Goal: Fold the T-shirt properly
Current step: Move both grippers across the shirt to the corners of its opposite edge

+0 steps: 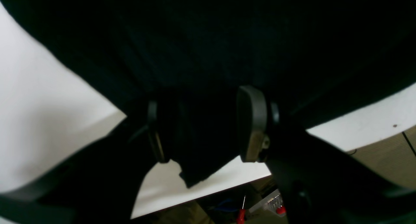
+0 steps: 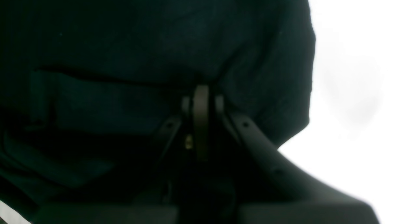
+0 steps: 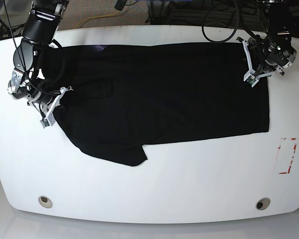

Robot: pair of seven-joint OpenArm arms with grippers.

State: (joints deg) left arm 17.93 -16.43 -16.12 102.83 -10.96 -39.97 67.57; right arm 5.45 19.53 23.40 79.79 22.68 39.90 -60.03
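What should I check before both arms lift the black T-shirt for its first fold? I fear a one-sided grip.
1. Right gripper shut on the large black short-sleeved cloth T-shirt: ok, jaws together at a cloth fold.
2. Left gripper shut on the cloth: not ok, jaws stand apart with black fabric between them.
3. Both grippers at opposite ends of the shirt: ok, base view.
4. Shirt lying flat: not ok, a sleeve juts out at the near edge, and the cloth bunches by the right gripper.
5. White table bare in front for folding: ok.
6. Printed side up or down: cannot tell.
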